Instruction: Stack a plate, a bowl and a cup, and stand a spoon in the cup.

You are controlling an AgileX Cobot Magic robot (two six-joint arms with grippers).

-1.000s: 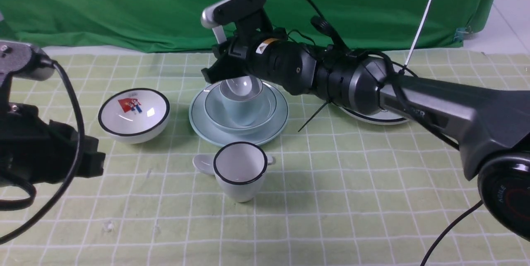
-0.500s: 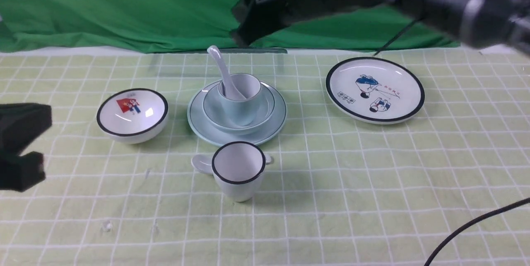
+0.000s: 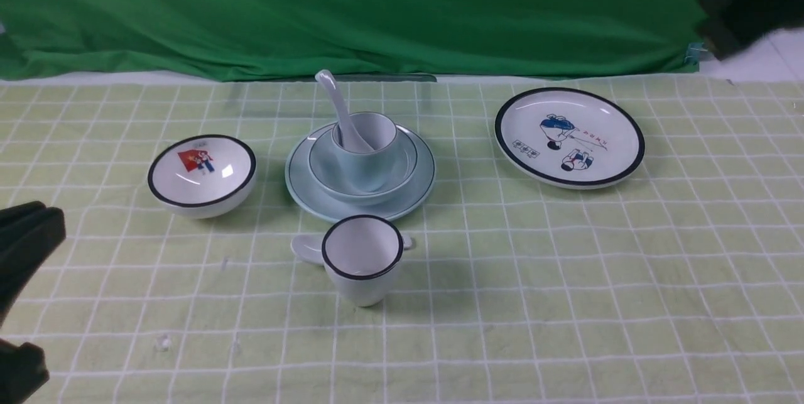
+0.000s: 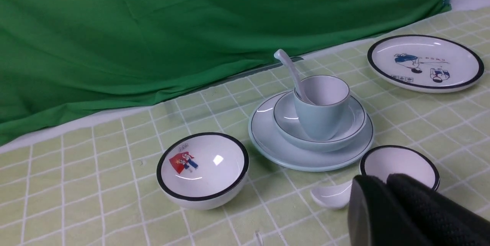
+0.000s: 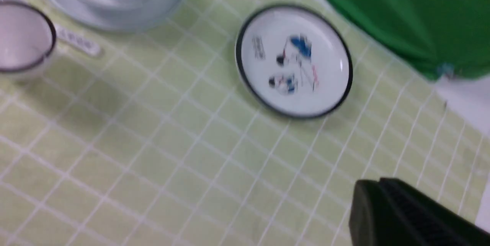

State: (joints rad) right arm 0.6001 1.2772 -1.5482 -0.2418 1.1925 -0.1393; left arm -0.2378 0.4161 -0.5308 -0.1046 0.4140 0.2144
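The spoon (image 3: 342,109) stands in the cup (image 3: 370,168) with its deep oval end down inside. Its long axis is steep, and the handle rises past the rim, leaning toward the robot's left and a little back toward the green cloth (image 3: 377,8). The cup sits upright in the bowl (image 3: 408,162), the bowl sits on the plate (image 3: 314,200), and the stack stands mid-counter (image 3: 565,278), toward the far side. Nothing but the spoon shows in the cup. Just in front of the stack stands a white cup (image 3: 362,259) with a black rim, and no contents show in it. A whiter spoon (image 3: 306,248) lies flat behind that cup, its ends sticking out on either side. To the stack's left is a white bowl (image 3: 201,174) with a red picture inside, sitting level on the counter. Well off to the right lies a cartoon plate (image 3: 568,137). No arm touches any dish. The left gripper (image 4: 386,179) hangs off to the left of the dishes, its jaws pressed together on nothing. The right gripper (image 5: 379,184) is over bare counter near the cartoon plate. Its picture is too blurred to tell how the jaws stand.
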